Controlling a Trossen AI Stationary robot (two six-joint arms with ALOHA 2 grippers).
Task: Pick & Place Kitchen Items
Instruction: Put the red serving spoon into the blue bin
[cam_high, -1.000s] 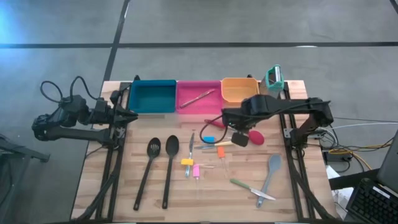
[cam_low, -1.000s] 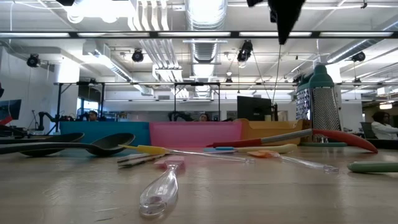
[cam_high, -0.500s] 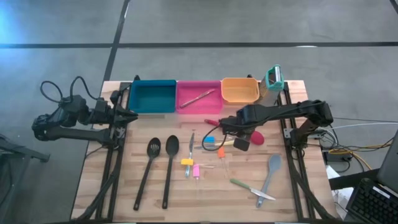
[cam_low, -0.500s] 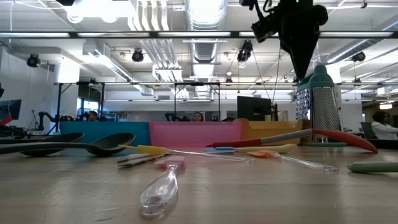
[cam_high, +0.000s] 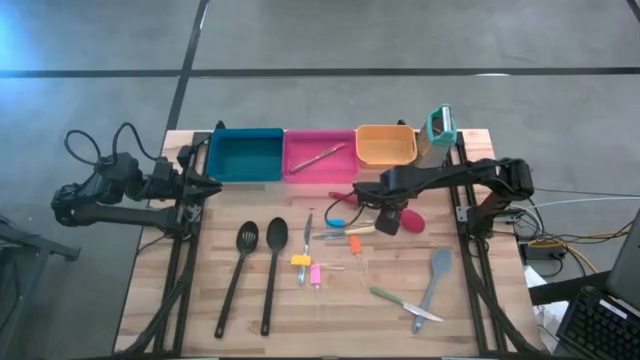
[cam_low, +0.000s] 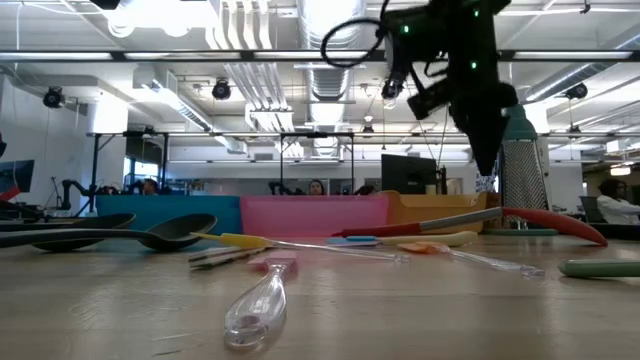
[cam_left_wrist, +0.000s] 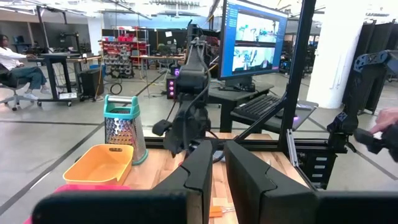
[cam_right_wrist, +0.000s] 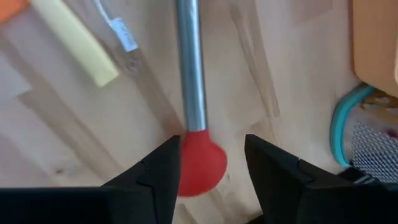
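Note:
The red-headed spoon (cam_high: 410, 218) lies flat on the table right of centre, its metal shaft (cam_right_wrist: 189, 62) running into the red head (cam_right_wrist: 200, 167). My right gripper (cam_high: 387, 218) hangs over it, open, pointing down. Its two fingers stand on either side of the place where shaft and head meet, and in the low view its tips (cam_low: 488, 165) are still above the spoon (cam_low: 550, 222). My left gripper (cam_high: 205, 185) waits, shut and empty, at the table's left edge by the teal bin; it also shows in the left wrist view (cam_left_wrist: 217, 180).
Two black spoons (cam_high: 255, 270), small coloured-handled cutlery (cam_high: 320, 250), a green-handled knife (cam_high: 400, 303) and a grey spatula (cam_high: 436, 275) lie on the table. Teal (cam_high: 245, 155), pink (cam_high: 320, 160) and orange (cam_high: 385, 145) bins line the far edge. A teal grater (cam_high: 440, 125) stands at the far right.
My right gripper has come down toward the red-headed spoon, pointing down, and now hangs close above the place where shaft and head meet. The spoon and the other utensils have stayed where they were.

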